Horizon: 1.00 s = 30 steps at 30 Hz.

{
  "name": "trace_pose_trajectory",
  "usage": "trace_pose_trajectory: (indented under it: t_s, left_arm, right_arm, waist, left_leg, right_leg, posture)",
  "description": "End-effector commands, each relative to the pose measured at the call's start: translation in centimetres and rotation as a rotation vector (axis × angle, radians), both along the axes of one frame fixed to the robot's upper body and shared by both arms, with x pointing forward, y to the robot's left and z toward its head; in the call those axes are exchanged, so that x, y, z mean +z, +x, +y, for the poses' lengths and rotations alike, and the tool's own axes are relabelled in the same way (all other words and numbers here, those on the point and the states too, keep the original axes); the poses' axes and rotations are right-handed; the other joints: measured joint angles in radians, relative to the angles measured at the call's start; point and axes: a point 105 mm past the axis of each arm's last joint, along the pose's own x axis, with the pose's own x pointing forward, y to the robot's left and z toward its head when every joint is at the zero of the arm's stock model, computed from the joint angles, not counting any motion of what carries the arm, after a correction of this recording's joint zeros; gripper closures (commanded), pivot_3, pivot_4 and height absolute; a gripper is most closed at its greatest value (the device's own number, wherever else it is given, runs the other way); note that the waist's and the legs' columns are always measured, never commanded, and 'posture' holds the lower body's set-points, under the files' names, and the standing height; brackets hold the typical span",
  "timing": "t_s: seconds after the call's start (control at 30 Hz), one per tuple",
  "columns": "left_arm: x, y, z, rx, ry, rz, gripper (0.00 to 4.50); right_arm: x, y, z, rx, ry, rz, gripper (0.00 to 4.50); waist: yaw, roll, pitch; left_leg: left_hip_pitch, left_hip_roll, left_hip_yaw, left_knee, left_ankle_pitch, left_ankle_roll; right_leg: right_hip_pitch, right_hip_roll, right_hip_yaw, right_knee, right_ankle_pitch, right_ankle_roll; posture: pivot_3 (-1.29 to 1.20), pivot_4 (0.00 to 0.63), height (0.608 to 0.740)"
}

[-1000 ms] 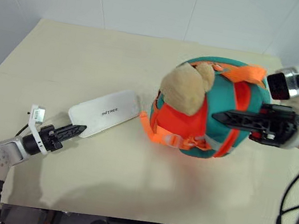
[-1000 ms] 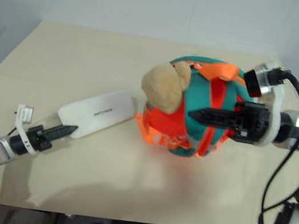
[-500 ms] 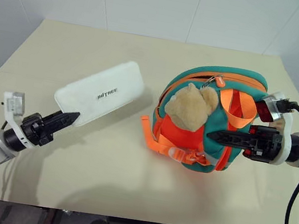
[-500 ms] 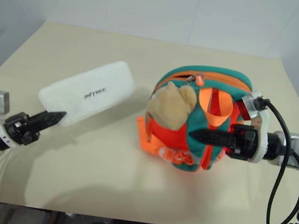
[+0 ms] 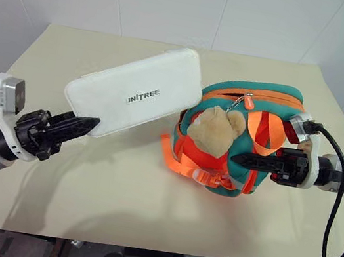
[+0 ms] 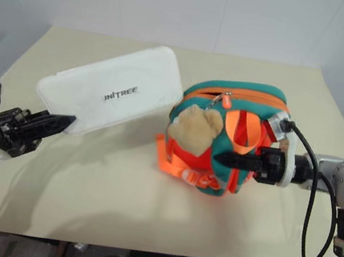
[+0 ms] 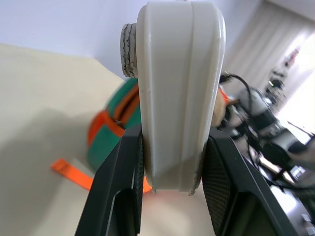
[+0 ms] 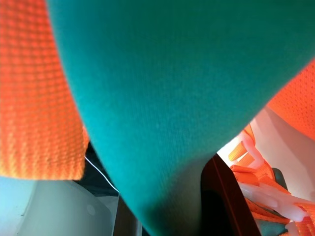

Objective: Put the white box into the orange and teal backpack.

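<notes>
Lifted off the table since a second ago, the white box [image 5: 136,91] now hangs tilted in the air at ten o'clock of the orange and teal backpack [image 5: 236,140], pinched at its lower end by the left gripper [image 5: 86,125]. At three o'clock, the right gripper [image 5: 240,159] is clamped on the backpack's teal fabric [image 8: 162,98], the backpack now lowered onto the table [image 5: 145,204].

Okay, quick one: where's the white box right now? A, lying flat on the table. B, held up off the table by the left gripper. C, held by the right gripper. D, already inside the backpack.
B: the left gripper clamps one end of the white box, which is raised over the table beside the orange and teal backpack.
</notes>
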Motion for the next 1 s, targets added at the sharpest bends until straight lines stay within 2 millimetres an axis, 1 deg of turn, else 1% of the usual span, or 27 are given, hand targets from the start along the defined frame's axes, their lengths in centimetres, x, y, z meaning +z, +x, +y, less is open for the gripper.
trace_pose_trajectory:
  t_s: [0.03, 0.2, 0.27, 0.5, 0.7, 0.87, 0.93, 1.0]
  left_arm:
    - [0.7, 0.5, 0.0, -0.039, 0.040, -0.055, 3.21]
    - [1.1, 2.5, -0.2, -0.033, 0.078, -0.141, 3.21]
    - [1.4, 3.3, -0.3, -0.024, 0.094, -0.187, 3.21]
    - [1.8, 4.8, -0.1, -0.022, 0.126, -0.264, 3.21]
    - [0.7, 5.6, 0.1, -0.053, 0.236, -0.302, 3.21]
    - [-0.1, 6.4, -0.8, -0.110, 0.364, -0.334, 3.21]
    - [-0.2, 6.6, -1.0, -0.129, 0.405, -0.355, 3.21]
    - [0.4, 7.4, -1.0, -0.105, 0.411, -0.385, 3.21]
  right_arm:
    - [0.2, -0.3, 0.4, 0.023, -0.001, -0.010, 3.95]
    - [0.3, -0.6, 0.4, 0.025, -0.007, -0.013, 3.95]
    - [0.6, -1.0, 0.2, 0.032, -0.018, -0.017, 3.95]
    - [2.0, -2.5, -0.5, 0.053, -0.046, -0.025, 3.95]
    - [2.1, -3.0, -0.6, 0.054, -0.056, -0.017, 3.95]
    - [2.1, -3.1, -0.3, 0.055, -0.045, -0.025, 3.95]
    - [2.1, -3.2, -0.3, 0.055, -0.041, -0.026, 3.95]
    - [2.1, -3.3, -0.2, 0.056, -0.036, -0.027, 3.95]
  waist:
    - [0.000, 0.000, 0.000]
    - [0.002, 0.000, 0.000]
    - [0.002, 0.000, 0.000]
    - [0.003, 0.000, 0.000]
    - [0.003, 0.000, 0.000]
    - [0.005, 0.000, 0.000]
    - [0.004, 0.000, 0.000]
    - [0.004, 0.000, 0.000]
  left_leg:
    - [0.000, 0.000, 0.000, 0.000, 0.000, 0.000]
    - [0.001, 0.001, 0.000, 0.000, 0.000, 0.000]
    - [0.001, 0.001, 0.000, 0.000, 0.000, 0.000]
    - [0.000, 0.002, 0.000, -0.002, 0.000, 0.000]
    - [0.000, 0.002, 0.001, -0.002, -0.001, 0.001]
    - [0.000, 0.002, 0.001, -0.001, -0.001, 0.001]
    - [0.000, 0.002, 0.001, 0.000, -0.001, 0.001]
    - [0.000, 0.002, 0.001, -0.001, -0.001, 0.001]
  right_leg:
    - [0.000, 0.000, 0.000, 0.001, 0.000, 0.000]
    - [0.000, 0.002, 0.000, 0.001, -0.001, -0.001]
    - [0.000, 0.002, 0.000, 0.001, -0.001, -0.001]
    - [0.000, 0.002, 0.000, 0.002, 0.000, -0.001]
    - [0.000, 0.003, 0.000, 0.002, 0.000, -0.001]
    - [0.000, 0.003, 0.000, 0.003, 0.000, -0.001]
    - [0.000, 0.003, 0.000, 0.003, 0.000, 0.000]
    - [0.000, 0.003, 0.000, 0.003, 0.000, 0.000]
  posture:
    - [0.00, 0.150, 0.740]
    - [0.00, 0.150, 0.740]
    - [0.00, 0.150, 0.740]
    - [0.00, 0.150, 0.740]
    - [0.00, 0.150, 0.740]
    - [0.00, 0.150, 0.740]
    - [0.00, 0.150, 0.740]
    - [0.00, 0.150, 0.740]
